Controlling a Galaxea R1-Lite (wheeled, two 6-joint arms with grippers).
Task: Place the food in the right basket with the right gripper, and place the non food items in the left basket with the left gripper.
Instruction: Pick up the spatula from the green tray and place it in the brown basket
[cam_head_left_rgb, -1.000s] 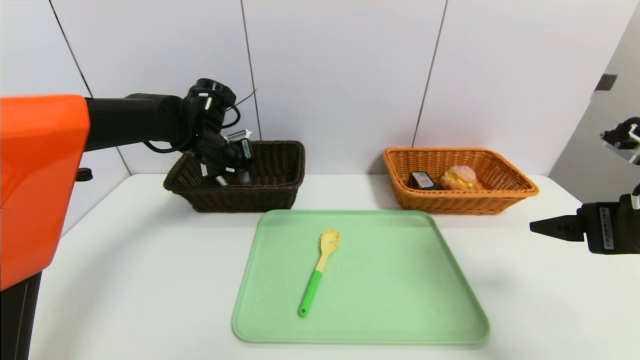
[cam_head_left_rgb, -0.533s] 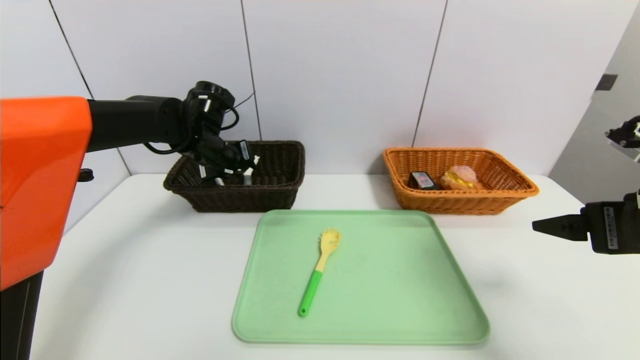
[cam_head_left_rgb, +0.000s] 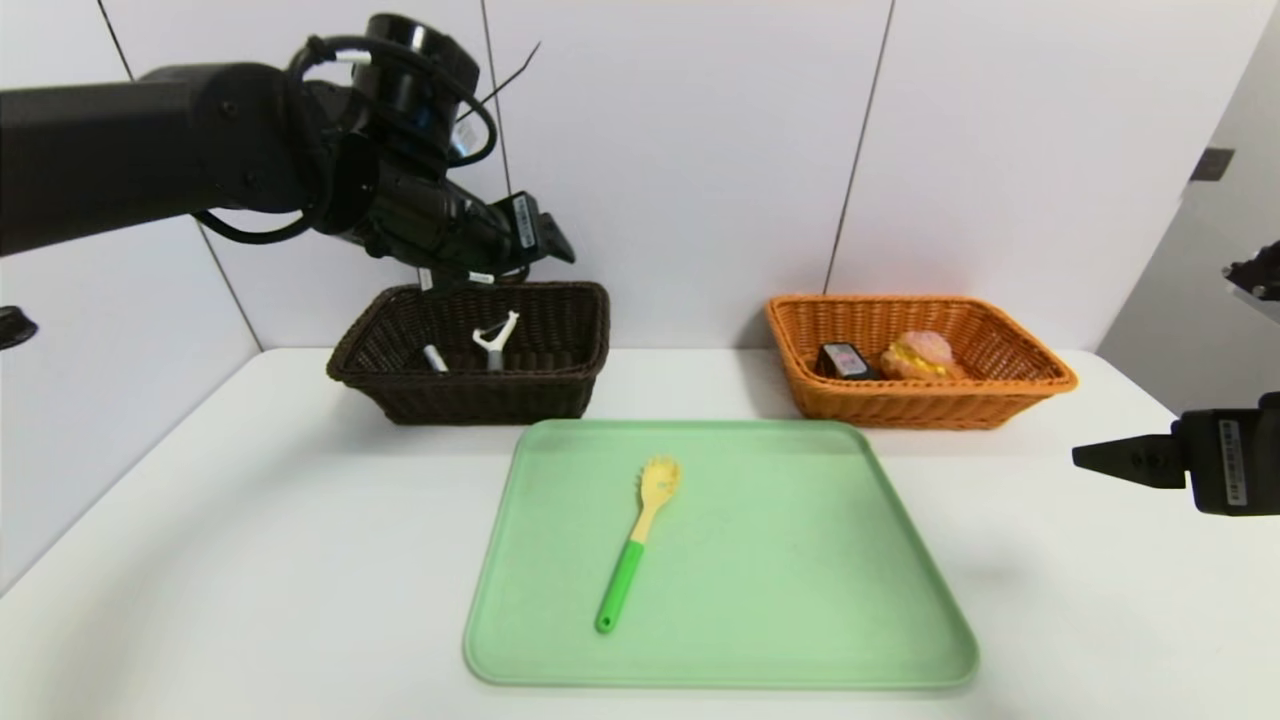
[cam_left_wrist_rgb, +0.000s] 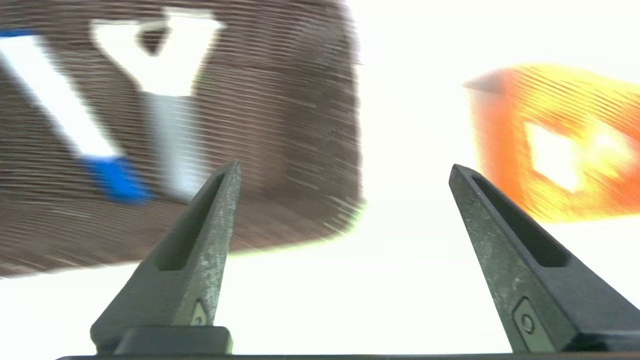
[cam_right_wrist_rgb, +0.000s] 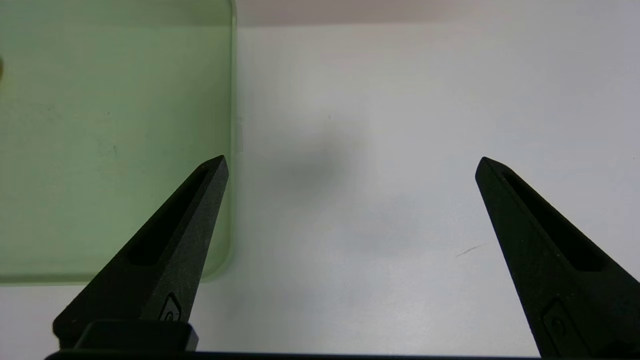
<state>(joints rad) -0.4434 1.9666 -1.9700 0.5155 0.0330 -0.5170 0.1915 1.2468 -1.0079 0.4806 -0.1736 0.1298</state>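
This looks like a robot test station in a lab or similar workspace. Plain white panels (cam_head_left_rgb: 680, 150) with dark seams stand behind a bare white tabletop (cam_head_left_rgb: 250, 540), and robot arms reach in on both sides of the green tray (cam_head_left_rgb: 780, 560). Beyond the tray, dark brown (cam_head_left_rgb: 480, 400) and orange (cam_head_left_rgb: 920, 408) wicker baskets sit against the panels. The pictures do not settle the building type.
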